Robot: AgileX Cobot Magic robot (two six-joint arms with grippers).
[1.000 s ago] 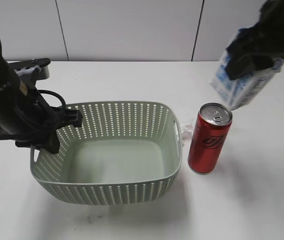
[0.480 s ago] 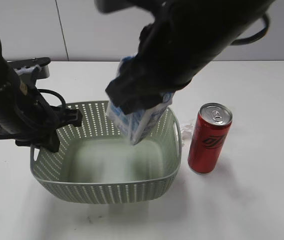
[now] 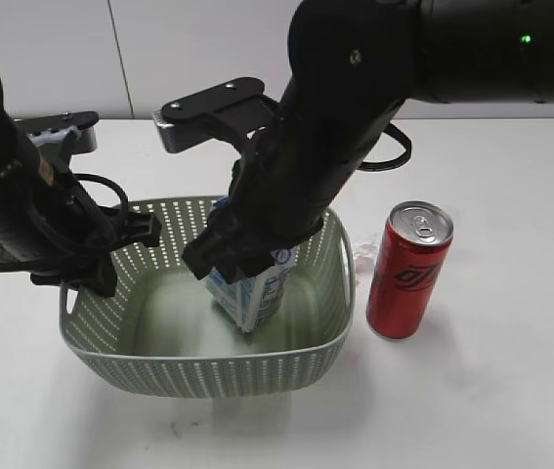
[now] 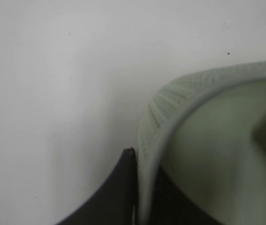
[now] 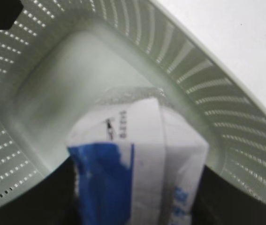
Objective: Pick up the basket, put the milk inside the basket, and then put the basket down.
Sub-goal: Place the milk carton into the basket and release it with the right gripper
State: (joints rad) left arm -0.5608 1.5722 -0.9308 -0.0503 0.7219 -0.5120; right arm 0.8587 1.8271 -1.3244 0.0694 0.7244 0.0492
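The milk carton [image 3: 253,291] hangs tilted inside the green basket [image 3: 286,369], its lower corner down near the basket floor toward the right-hand side, though whether it touches the floor I cannot tell. The right wrist view looks straight down on the carton [image 5: 140,154], white with blue print, with the basket's [image 5: 226,108] slotted wall curving around it. The right tool [image 3: 242,262] is clamped on the carton's upper part, dark fingers flanking it on both sides in the wrist view (the fingertips themselves sit mostly off the bottom edge). The big black right arm reaches in from the upper right and covers much of the basket's far rim. The left tool [image 3: 101,256] is at the basket's left rim, closed on the wall there: the left wrist view shows a dark finger [image 4: 116,192] pressed against the outside of the pale rim [image 4: 170,108], blurred by closeness. Whether the basket's base rests on the white tabletop [image 3: 491,391] I cannot tell. A red soda can [image 3: 408,271] stands upright on the tabletop just beside the basket's right wall, apart from it.
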